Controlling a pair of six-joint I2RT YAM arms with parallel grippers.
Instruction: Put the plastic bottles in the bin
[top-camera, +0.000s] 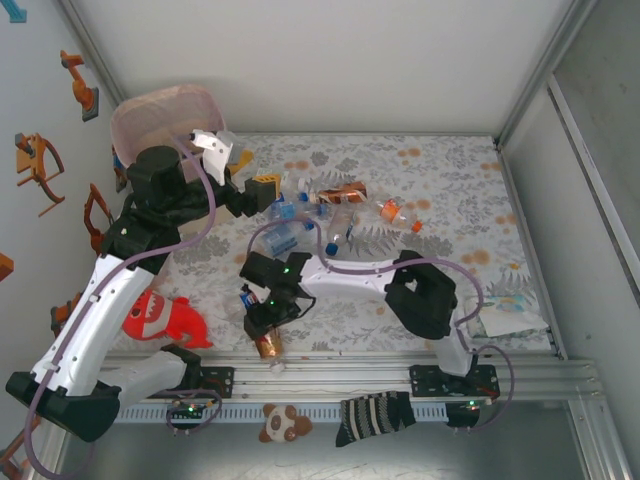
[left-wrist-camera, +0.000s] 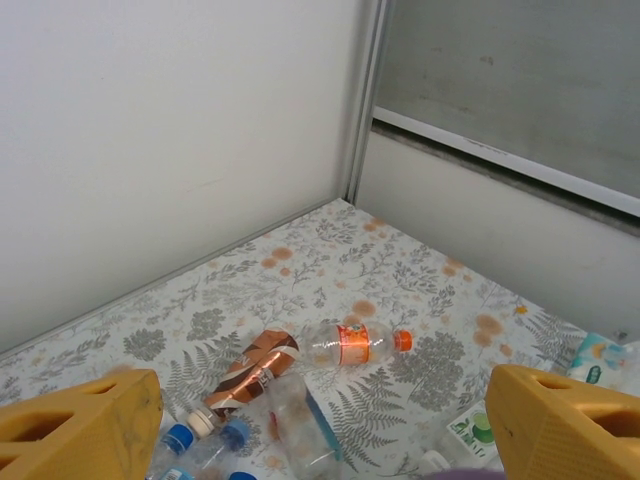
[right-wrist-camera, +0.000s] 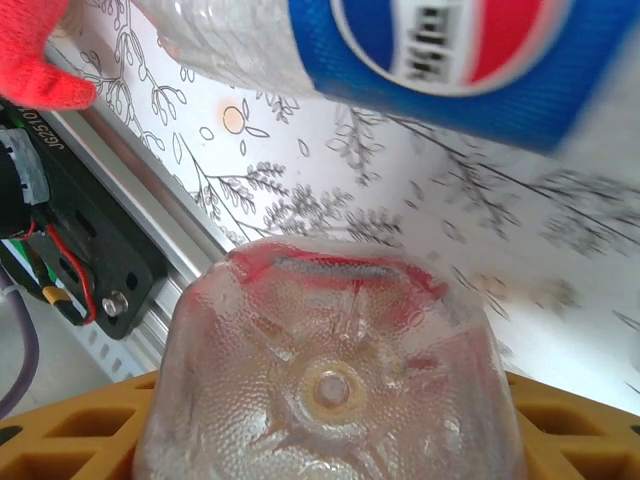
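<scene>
**Bottles strewn, bin waiting in the corner**

The pink bin (top-camera: 135, 110) stands upright at the far left corner. Plastic bottles (top-camera: 335, 205) lie toppled mid-table, an orange-labelled bottle (left-wrist-camera: 355, 343) on its side. The right gripper (top-camera: 266, 335) is closing on a red-labelled bottle (right-wrist-camera: 330, 380).

The bottle (right-wrist-camera: 330, 390) is clear, glossy plastic with a dimpled base; matt printed cloth covers the bench (top-camera: 450, 200); the near rail (top-camera: 340, 372) is bare metal.

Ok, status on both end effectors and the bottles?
Left end effector open, empty, by the bottle pile. Right end effector closing on a bottle near the front rail. Bin far left; left arm stands between.
</scene>
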